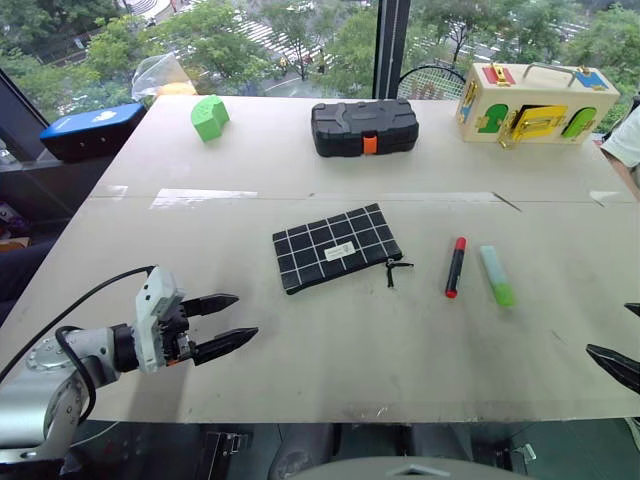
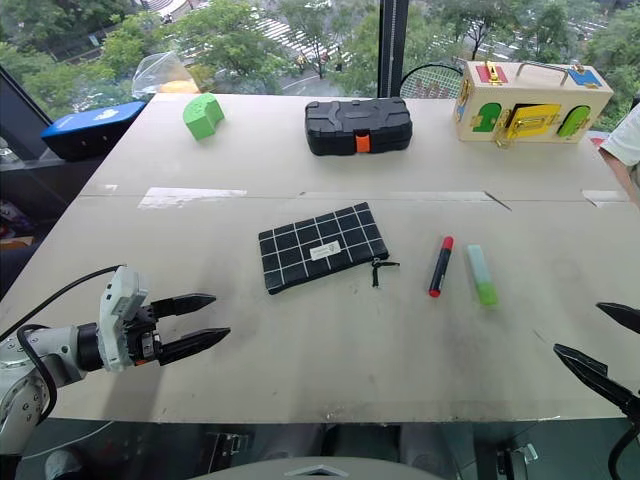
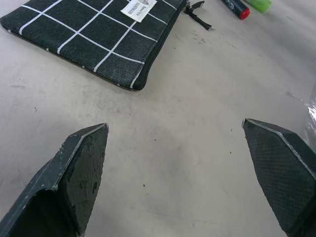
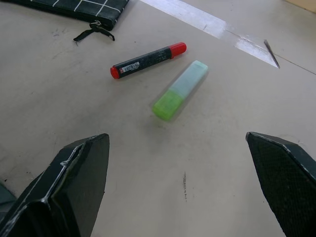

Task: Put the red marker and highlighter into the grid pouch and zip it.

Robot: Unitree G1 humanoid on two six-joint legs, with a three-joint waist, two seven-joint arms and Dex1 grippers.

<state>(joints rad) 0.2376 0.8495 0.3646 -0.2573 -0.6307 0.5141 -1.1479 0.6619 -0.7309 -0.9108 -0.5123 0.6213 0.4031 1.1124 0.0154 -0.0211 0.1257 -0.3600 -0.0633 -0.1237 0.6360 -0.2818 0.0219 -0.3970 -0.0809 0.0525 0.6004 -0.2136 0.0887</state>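
Note:
The grid pouch (image 1: pixel 336 247) lies flat mid-table, its black pull cord (image 1: pixel 397 270) at its right end. To its right the red marker (image 1: pixel 455 267) rests on the table, and beside that the pale green highlighter (image 1: pixel 497 275). My left gripper (image 1: pixel 228 322) hovers open and empty at the near left, well short of the pouch (image 3: pixel 94 34). At the near right edge my right gripper (image 2: pixel 598 345) is open and empty, with the marker (image 4: pixel 148 59) and highlighter (image 4: pixel 179 90) lying ahead of it.
At the far side stand a black hard case with an orange latch (image 1: pixel 364 126), a green block (image 1: pixel 209 117) and a wooden latch box (image 1: pixel 533 102). A blue device (image 1: pixel 92 129) sits off the far left corner. A person's sleeve (image 1: pixel 626 138) shows at the right edge.

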